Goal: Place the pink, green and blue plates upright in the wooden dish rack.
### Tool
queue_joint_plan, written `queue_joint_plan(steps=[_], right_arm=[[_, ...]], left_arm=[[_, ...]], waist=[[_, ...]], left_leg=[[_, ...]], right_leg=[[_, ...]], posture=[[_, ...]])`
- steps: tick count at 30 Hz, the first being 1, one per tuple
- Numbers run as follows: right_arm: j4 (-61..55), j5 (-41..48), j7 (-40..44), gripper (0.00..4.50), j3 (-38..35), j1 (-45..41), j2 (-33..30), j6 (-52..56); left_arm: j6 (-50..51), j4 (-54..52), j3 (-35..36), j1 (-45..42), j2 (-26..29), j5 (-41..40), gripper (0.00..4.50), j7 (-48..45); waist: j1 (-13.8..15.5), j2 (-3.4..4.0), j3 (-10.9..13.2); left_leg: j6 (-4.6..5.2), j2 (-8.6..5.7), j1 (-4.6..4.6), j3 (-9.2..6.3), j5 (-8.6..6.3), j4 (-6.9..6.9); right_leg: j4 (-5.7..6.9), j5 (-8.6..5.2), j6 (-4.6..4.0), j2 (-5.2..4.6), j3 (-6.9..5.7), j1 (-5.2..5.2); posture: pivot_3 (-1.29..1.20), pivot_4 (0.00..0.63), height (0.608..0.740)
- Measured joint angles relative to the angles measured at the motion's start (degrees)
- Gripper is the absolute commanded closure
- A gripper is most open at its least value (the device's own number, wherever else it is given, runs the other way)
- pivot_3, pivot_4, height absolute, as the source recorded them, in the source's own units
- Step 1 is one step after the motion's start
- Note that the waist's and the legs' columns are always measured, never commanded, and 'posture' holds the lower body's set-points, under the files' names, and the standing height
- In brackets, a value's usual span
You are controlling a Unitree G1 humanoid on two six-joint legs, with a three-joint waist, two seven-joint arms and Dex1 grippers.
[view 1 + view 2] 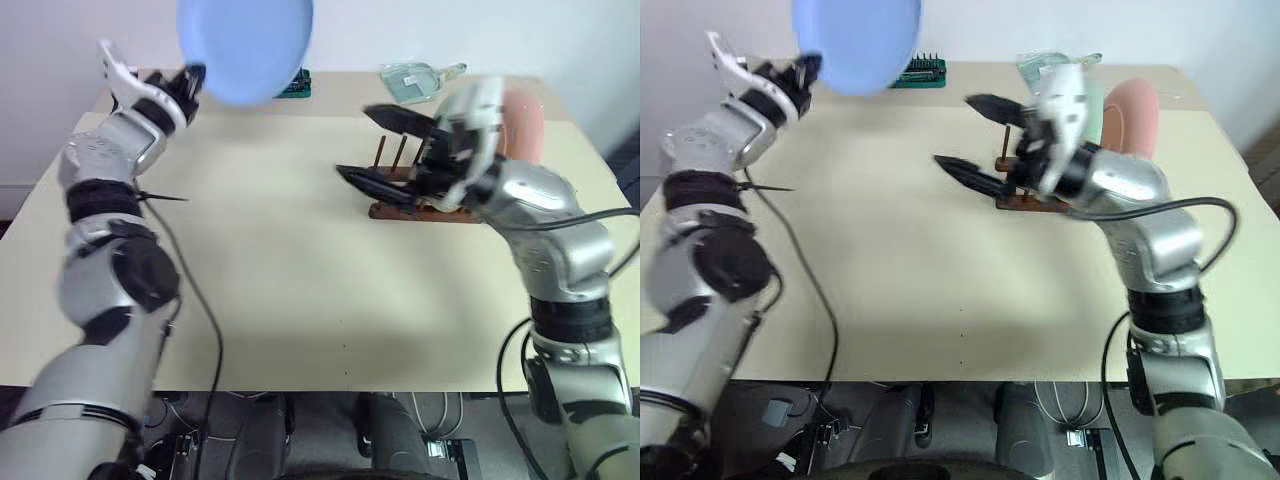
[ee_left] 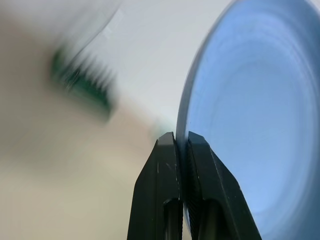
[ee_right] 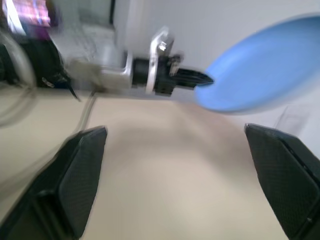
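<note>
The light blue plate (image 1: pixel 245 45) hangs high over the table's far left, and my left gripper (image 1: pixel 195 78) is shut on its rim (image 2: pixel 186 107). In the left wrist view both black fingers (image 2: pixel 160 170) pinch the plate's edge. The dark wooden dish rack (image 1: pixel 400 210) stands at the middle right. The pink plate (image 1: pixel 1130 115) stands upright in it. A pale green plate edge (image 1: pixel 1093 100) shows beside the pink one, mostly hidden by my right hand. My right gripper (image 1: pixel 352 140) hovers wide open just left of the rack, holding nothing. The right wrist view looks towards the blue plate (image 3: pixel 260 80) and the left gripper (image 3: pixel 192 80).
A green bit holder (image 1: pixel 297 88) and a clear plastic item (image 1: pixel 420 80) lie along the far edge of the beige table (image 1: pixel 280 290). A thin black cable (image 1: pixel 165 197) trails from my left arm over the table's left side.
</note>
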Motion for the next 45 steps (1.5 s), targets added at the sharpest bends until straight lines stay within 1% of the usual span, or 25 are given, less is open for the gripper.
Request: queue_joint_plan(steps=[2, 4, 5, 7, 10, 13, 16, 19, 22, 24, 25, 26, 29, 30, 35, 38, 41, 42, 43, 45], right_arm=[[4.4, -14.1, -3.3, 0.00, 6.2, -2.7, -0.4, -10.9], [10.0, -28.5, -10.1, 0.00, 11.4, -5.5, -1.2, -20.1], [12.7, -33.9, -13.2, 0.00, 12.5, -6.7, -1.4, -23.0], [17.6, -43.9, -19.5, 0.00, 14.4, -9.7, -1.9, -27.6], [21.7, -49.4, -24.5, 0.00, 14.4, -10.9, -1.9, -31.3], [24.3, -53.1, -27.5, 0.00, 14.4, -11.1, -1.7, -33.8], [26.6, -55.0, -28.7, 0.00, 14.4, -11.7, -0.9, -34.9], [29.2, -55.4, -29.0, 0.00, 14.4, -12.6, 0.8, -35.5], [31.8, -54.8, -29.0, 0.88, 14.2, -14.2, 1.6, -36.7], [32.9, -54.0, -28.8, 1.87, 13.6, -15.1, 2.1, -37.2], [33.6, -54.0, -28.8, 2.28, 13.6, -15.5, 2.2, -37.6], [34.2, -54.0, -28.8, 2.90, 13.6, -15.7, 2.2, -37.9], [35.5, -54.2, -28.6, 4.40, 13.7, -15.8, 2.1, -38.6], [36.1, -54.5, -28.5, 4.46, 13.9, -15.7, 2.2, -39.0], [36.3, -54.6, -28.4, 4.46, 13.7, -15.7, 2.1, -39.4], [36.3, -54.6, -28.4, 4.50, 13.7, -15.7, 2.2, -39.1], [36.4, -54.6, -28.5, 4.50, 13.3, -15.7, 2.2, -37.9], [36.4, -54.6, -28.5, 4.50, 13.1, -15.7, 2.1, -37.8], [36.4, -54.6, -28.5, 4.50, 13.0, -15.7, 1.9, -37.7], [36.4, -54.5, -28.5, 4.50, 12.5, -15.7, 1.1, -37.5]], left_arm=[[-4.2, -10.4, 1.2, 3.6, -9.4, -2.7, 4.45, 7.0], [-8.0, -19.4, 0.5, 7.5, -17.7, -4.0, 4.45, 11.5], [-9.2, -22.6, -0.9, 9.1, -20.6, -4.4, 4.45, 12.8], [-9.4, -29.6, -4.5, 11.8, -23.8, -4.6, 4.45, 15.6], [-8.1, -36.6, -8.5, 13.5, -24.9, -6.5, 4.45, 19.1], [-6.4, -41.7, -10.3, 17.2, -24.8, -9.0, 4.45, 22.2], [-4.7, -42.9, -10.5, 20.0, -24.5, -11.2, 4.45, 24.2], [-2.7, -45.1, -12.9, 20.6, -24.4, -13.4, 4.45, 25.2], [-2.1, -46.5, -15.7, 20.9, -24.4, -14.1, 4.50, 25.8], [-1.8, -46.5, -16.9, 21.2, -24.4, -14.6, 4.50, 26.4], [-1.7, -46.5, -17.2, 21.3, -24.4, -15.0, 4.50, 26.6], [-1.7, -46.5, -17.4, 21.3, -24.4, -15.0, 4.50, 26.8], [-1.6, -46.5, -18.5, 21.6, -24.3, -15.2, 4.50, 27.5], [-1.6, -46.9, -19.0, 21.6, -24.3, -15.4, 4.50, 27.7], [-1.6, -46.9, -19.2, 21.8, -24.1, -15.8, 4.50, 27.9], [-1.3, -46.9, -19.2, 21.9, -23.9, -17.8, 3.46, 27.3], [-0.5, -46.9, -19.8, 22.1, -23.3, -20.0, 2.08, 25.9], [-0.5, -46.9, -19.9, 22.2, -22.9, -20.2, 1.53, 25.5], [-0.5, -46.9, -20.1, 22.2, -22.0, -20.5, 0.95, 25.1], [-0.4, -46.8, -20.1, 22.2, -19.2, -21.1, 0.02, 23.9]], waist=[[0.0, -0.03, 0.0], [0.0, -0.08, 0.0], [0.0, -0.12, 0.0], [-0.1, -0.12, 0.0], [-0.4, -0.10, 0.0], [-0.5, -0.09, 0.0], [-0.6, -0.10, 0.0], [-0.2, -0.10, 0.0], [0.0, -0.10, 0.0], [-0.1, -0.10, 0.0], [-0.1, -0.10, 0.0], [-0.2, -0.10, 0.0], [-0.2, -0.10, 0.0], [-0.2, -0.10, 0.0], [-0.2, -0.08, 0.0], [-0.2, -0.08, 0.0], [-0.1, -0.08, 0.0], [-0.1, -0.08, 0.0], [-0.2, -0.08, 0.0], [-0.3, -0.08, 0.0]], left_leg=[[-0.01, -0.02, -0.03, 0.02, 0.01, 0.01], [-0.02, -0.03, -0.04, 0.06, 0.02, 0.01], [-0.05, -0.03, -0.05, 0.06, 0.03, 0.01], [-0.08, -0.02, -0.04, 0.06, 0.05, -0.04], [-0.08, -0.02, 0.00, 0.06, 0.06, -0.06], [-0.08, -0.01, 0.04, 0.05, 0.06, -0.07], [-0.08, -0.01, 0.04, 0.04, 0.07, -0.05], [-0.07, -0.02, 0.02, 0.02, 0.06, -0.04], [-0.07, -0.03, 0.04, 0.01, 0.06, -0.04], [-0.07, -0.02, 0.05, -0.01, 0.06, -0.05], [-0.07, -0.02, 0.05, -0.01, 0.06, -0.05], [-0.07, -0.02, 0.05, -0.01, 0.06, -0.05], [-0.07, -0.02, 0.05, -0.01, 0.06, -0.05], [-0.07, -0.02, 0.04, -0.01, 0.06, -0.05], [-0.07, -0.01, 0.04, -0.02, 0.06, -0.05], [-0.07, -0.01, 0.04, -0.02, 0.06, -0.05], [-0.07, -0.01, 0.04, -0.02, 0.06, -0.05], [-0.07, -0.01, 0.04, -0.02, 0.06, -0.06], [-0.08, -0.01, 0.04, -0.02, 0.06, -0.06], [-0.08, -0.01, 0.04, -0.02, 0.06, -0.07]], right_leg=[[-0.03, 0.01, 0.00, -0.04, 0.01, -0.01], [-0.06, 0.01, 0.00, -0.03, 0.03, -0.03], [-0.06, 0.01, -0.01, -0.03, 0.03, -0.05], [-0.06, 0.01, -0.02, -0.01, 0.03, -0.07], [-0.08, 0.01, -0.02, 0.00, 0.04, -0.04], [-0.09, 0.01, -0.03, 0.01, 0.05, -0.02], [-0.11, 0.01, -0.03, 0.01, 0.04, -0.02], [-0.13, 0.01, -0.03, 0.01, 0.03, 0.04], [-0.17, 0.01, -0.03, 0.01, 0.02, 0.08], [-0.16, 0.01, -0.04, 0.03, 0.02, 0.08], [-0.17, 0.01, -0.04, 0.03, 0.01, 0.08], [-0.17, 0.01, -0.04, 0.03, 0.01, 0.08], [-0.17, 0.01, -0.04, 0.04, 0.01, 0.08], [-0.18, 0.01, -0.04, 0.04, 0.01, 0.08], [-0.18, 0.01, -0.04, 0.05, 0.01, 0.08], [-0.34, 0.01, -0.04, 0.05, 0.00, 0.08], [-0.37, 0.01, -0.05, 0.05, 0.00, 0.09], [-0.37, 0.01, -0.05, 0.05, 0.00, 0.09], [-0.36, 0.01, -0.05, 0.06, 0.00, 0.09], [-0.37, 0.01, -0.05, 0.06, 0.00, 0.09]], posture=[[0.00, 0.150, 0.724], [0.00, 0.150, 0.724], [0.00, 0.150, 0.724], [0.00, 0.150, 0.724], [0.00, 0.150, 0.724], [0.00, 0.150, 0.724], [0.00, 0.150, 0.724], [0.00, 0.150, 0.724], [0.00, 0.150, 0.724], [0.00, 0.150, 0.724], [0.00, 0.150, 0.724], [0.00, 0.150, 0.724], [0.00, 0.150, 0.724], [0.00, 0.150, 0.724], [0.00, 0.150, 0.724], [0.00, 0.150, 0.724], [0.00, 0.150, 0.724], [0.00, 0.150, 0.724], [0.00, 0.150, 0.724], [0.00, 0.150, 0.724]])
